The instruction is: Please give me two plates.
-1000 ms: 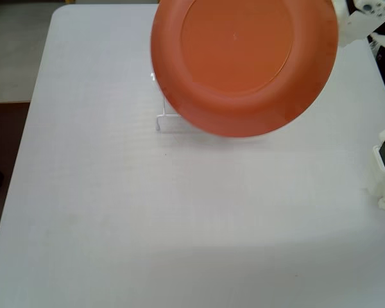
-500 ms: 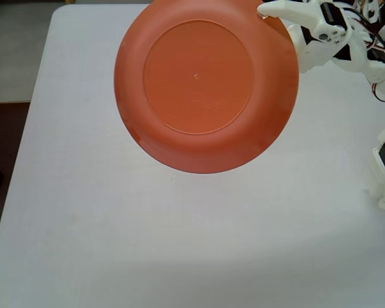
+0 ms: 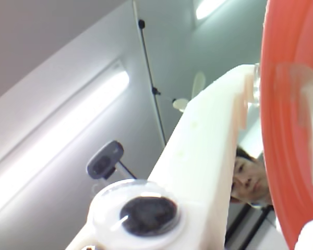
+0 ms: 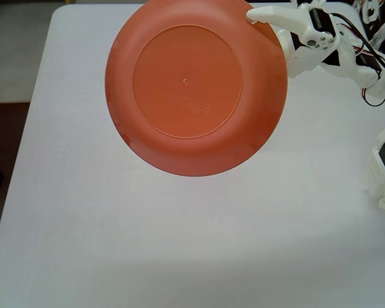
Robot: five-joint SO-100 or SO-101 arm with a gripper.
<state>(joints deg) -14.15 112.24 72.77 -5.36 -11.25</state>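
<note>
One orange plate [image 4: 196, 86] is showing, round and smooth plastic with a flat centre and deep rim, hanging above the white table [image 4: 179, 244] with its underside facing the fixed camera. The white gripper [image 4: 260, 16] is pinching its upper right rim; in the wrist view the plate [image 3: 292, 120] is appearing edge-on beside one finger [image 3: 214, 135].

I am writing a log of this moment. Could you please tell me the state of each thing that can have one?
orange plate: lifted above the table, underside toward the fixed camera, held at its upper right rim.
claw: shut on the orange plate's rim.
table: white, with nothing resting on the part in view.
webcam: mounted overhead, seen in the wrist view.
</note>
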